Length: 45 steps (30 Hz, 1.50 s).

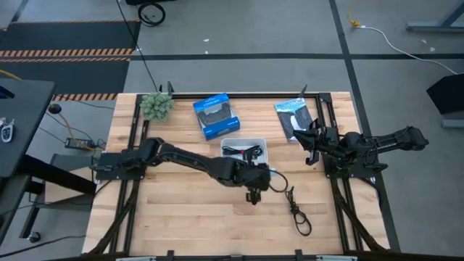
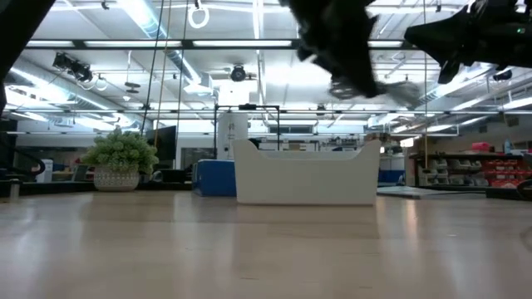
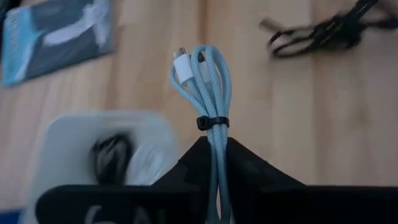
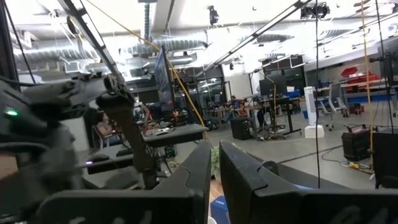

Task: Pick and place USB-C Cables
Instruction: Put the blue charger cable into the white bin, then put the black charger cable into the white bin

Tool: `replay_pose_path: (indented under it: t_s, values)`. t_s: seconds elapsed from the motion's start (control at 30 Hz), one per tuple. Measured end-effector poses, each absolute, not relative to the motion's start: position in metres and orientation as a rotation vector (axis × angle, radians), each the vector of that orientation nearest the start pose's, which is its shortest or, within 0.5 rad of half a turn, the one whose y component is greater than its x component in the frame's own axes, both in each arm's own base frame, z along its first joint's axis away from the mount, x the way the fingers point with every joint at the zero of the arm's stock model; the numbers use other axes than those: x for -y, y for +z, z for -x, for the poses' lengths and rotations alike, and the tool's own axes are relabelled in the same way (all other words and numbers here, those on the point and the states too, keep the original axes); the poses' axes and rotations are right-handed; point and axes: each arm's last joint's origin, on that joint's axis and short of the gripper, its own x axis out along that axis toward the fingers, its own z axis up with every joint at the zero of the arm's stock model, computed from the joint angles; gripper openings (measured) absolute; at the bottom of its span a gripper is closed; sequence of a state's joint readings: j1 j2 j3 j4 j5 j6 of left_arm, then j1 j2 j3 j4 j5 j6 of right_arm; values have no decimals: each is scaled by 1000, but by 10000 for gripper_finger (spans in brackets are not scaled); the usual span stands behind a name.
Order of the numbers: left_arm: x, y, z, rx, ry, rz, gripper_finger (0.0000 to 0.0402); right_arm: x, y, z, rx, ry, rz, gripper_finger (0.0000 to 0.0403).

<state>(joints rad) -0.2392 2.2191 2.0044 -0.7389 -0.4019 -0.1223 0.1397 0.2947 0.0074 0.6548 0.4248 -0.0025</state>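
Dangling limp and light, the blue-grey cable (image 3: 208,87) hangs above the surface (image 3: 280,124) near the white bin (image 3: 74,143), clamped below its tie by the left pincer (image 3: 214,180); the right pincer (image 4: 212,168) waits nearly closed, empty.

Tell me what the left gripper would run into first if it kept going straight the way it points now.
Probably bare tabletop. The left gripper, shut on the light blue cable, points at wood between the white bin and the dark cable; depth is unclear.

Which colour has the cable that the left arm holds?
Light blue cable, with a white plug; the left wrist view shows it best.
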Motion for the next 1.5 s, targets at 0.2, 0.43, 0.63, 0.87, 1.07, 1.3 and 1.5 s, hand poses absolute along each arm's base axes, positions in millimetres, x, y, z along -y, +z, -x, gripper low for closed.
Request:
replay_pose_path:
  t_s: [0.2,0.43,0.63,0.87,1.07,1.3,1.5]
  values:
    - [74,247,-463,-1036,251,-247,39,-3,202,-108,356,-283,-101,39]
    - [27,226,-464,-1120,275,-261,39,-3,202,-108,353,-283,-100,39]
    - [-12,188,-457,-1198,301,-276,43,-3,202,-108,356,-283,-101,39]
    - [-23,170,-450,-1232,340,-360,76,-3,202,-108,356,-283,-101,39]
    - [-8,171,-452,-1210,366,-394,151,-3,202,-108,356,-283,-101,39]
    - [19,200,-460,-1121,439,-485,208,-3,202,-108,356,-283,-101,39]
    - [49,225,-477,-937,248,-324,205,-3,202,-108,356,-283,-101,39]
